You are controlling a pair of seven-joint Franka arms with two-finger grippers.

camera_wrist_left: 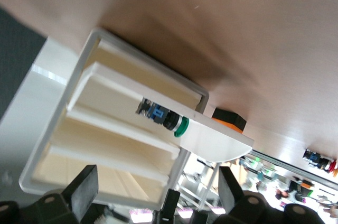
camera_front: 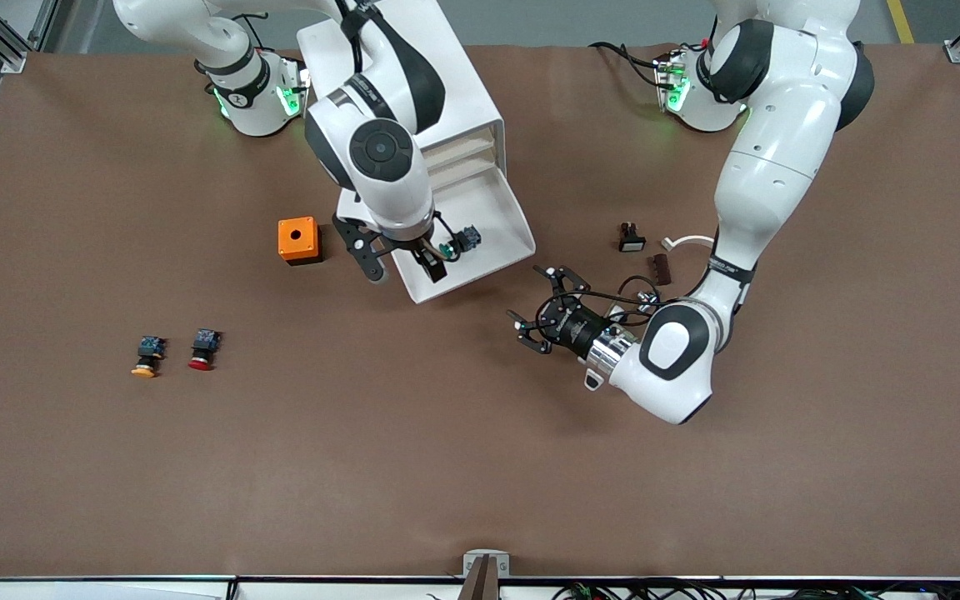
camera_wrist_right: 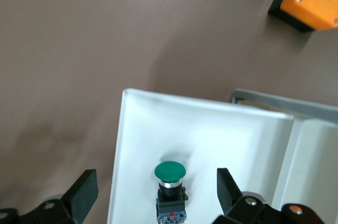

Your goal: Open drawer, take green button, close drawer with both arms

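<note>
The white cabinet (camera_front: 463, 92) stands near the arms' bases, and its lowest drawer (camera_front: 498, 218) is pulled out. The green-capped button (camera_front: 457, 242) lies on its side in that drawer. My right gripper (camera_front: 401, 265) hangs open over the drawer's front part, well above the button (camera_wrist_right: 170, 177) and not touching it. The right wrist view shows the right gripper (camera_wrist_right: 154, 195) open well above the green cap. My left gripper (camera_front: 534, 304) is open and holds nothing, well above the table by the drawer's front corner. The left wrist view looks at the drawer fronts and the button (camera_wrist_left: 165, 120) past the open left gripper (camera_wrist_left: 157, 192).
An orange box (camera_front: 297, 240) sits beside the drawer toward the right arm's end. An orange-capped button (camera_front: 147, 357) and a red-capped button (camera_front: 203, 350) lie nearer the front camera. A small black part (camera_front: 632, 237) and a brown piece (camera_front: 661, 268) lie by the left arm.
</note>
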